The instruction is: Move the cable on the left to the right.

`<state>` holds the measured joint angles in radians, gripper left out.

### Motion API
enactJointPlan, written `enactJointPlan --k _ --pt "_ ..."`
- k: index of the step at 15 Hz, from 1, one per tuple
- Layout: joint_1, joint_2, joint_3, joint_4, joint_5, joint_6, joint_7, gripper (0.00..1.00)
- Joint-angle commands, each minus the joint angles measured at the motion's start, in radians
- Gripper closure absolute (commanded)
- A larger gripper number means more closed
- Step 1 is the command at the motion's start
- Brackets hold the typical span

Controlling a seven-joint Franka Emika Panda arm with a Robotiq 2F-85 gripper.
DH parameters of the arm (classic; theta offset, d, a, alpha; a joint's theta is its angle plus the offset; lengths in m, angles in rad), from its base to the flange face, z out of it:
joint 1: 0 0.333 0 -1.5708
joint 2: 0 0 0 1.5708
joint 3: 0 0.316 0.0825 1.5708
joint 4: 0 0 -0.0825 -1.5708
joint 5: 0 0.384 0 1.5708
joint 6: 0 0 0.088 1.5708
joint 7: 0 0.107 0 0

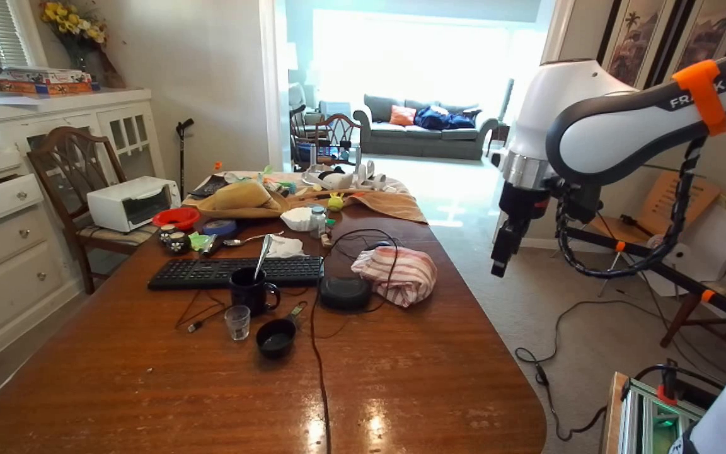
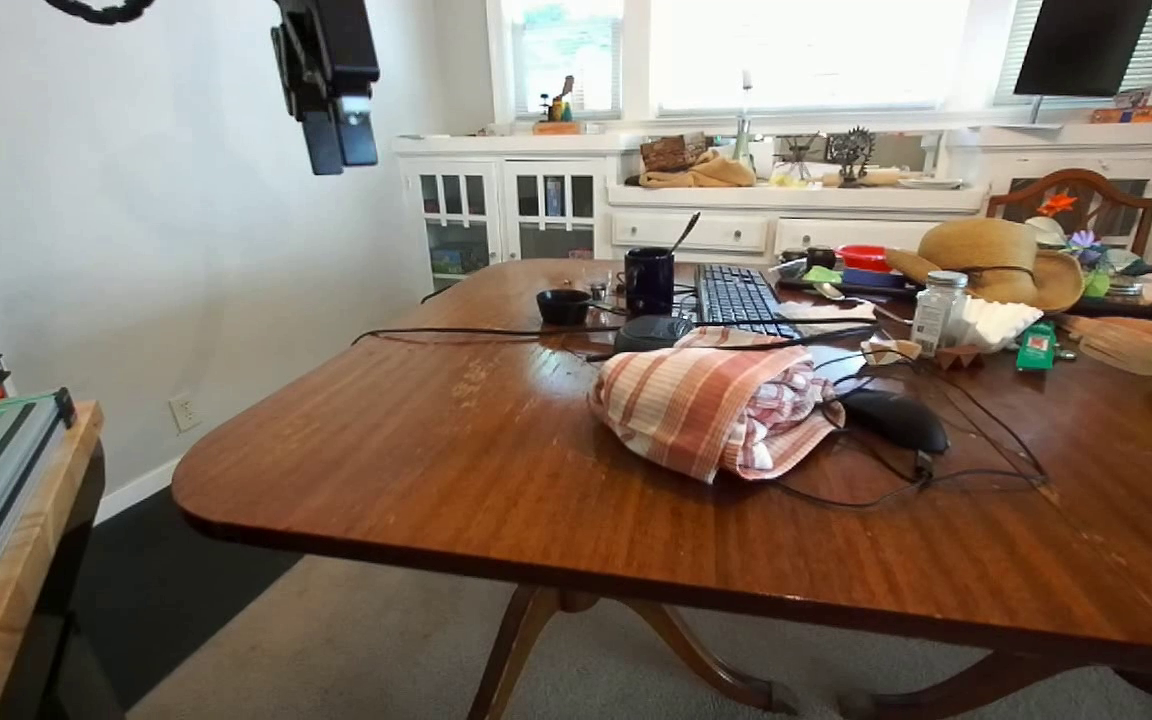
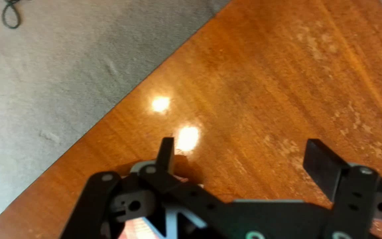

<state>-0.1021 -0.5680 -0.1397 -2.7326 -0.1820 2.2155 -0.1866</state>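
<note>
Fingers wide, nothing held. Cable lies across towel; pulling it may drag towel along by friction.

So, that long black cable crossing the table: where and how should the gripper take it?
I'd pinch the long black cable where it runs along the table just past the black measuring cup, from straight above, the open gripper straddling it crosswise. It seems a thin, nearly straight strand there; farther along it loops over the striped cloth, which could get caught.
</note>
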Motion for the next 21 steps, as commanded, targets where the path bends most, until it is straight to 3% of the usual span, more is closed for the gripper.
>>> enactJointPlan --k 1,7,11,13,14,15,16,21 --pt "0.07 0.112 0.054 -0.011 0.178 0.083 0.178 0.0" --pt "0.119 0.305 0.198 0.009 0.367 0.276 0.522 0.0" --pt "0.096 0.472 0.299 0.023 0.319 0.49 0.824 0.0" --pt "0.027 0.545 0.372 0.035 0.264 0.564 0.97 0.0" --pt "0.047 0.586 0.37 0.06 0.258 0.559 1.045 0.0" --pt "0.113 0.627 0.329 0.091 0.324 0.543 1.032 0.0" --pt "0.113 0.524 0.307 0.024 0.298 0.531 0.966 0.0" --pt "0.143 0.614 0.296 0.086 0.318 0.531 1.009 0.0"
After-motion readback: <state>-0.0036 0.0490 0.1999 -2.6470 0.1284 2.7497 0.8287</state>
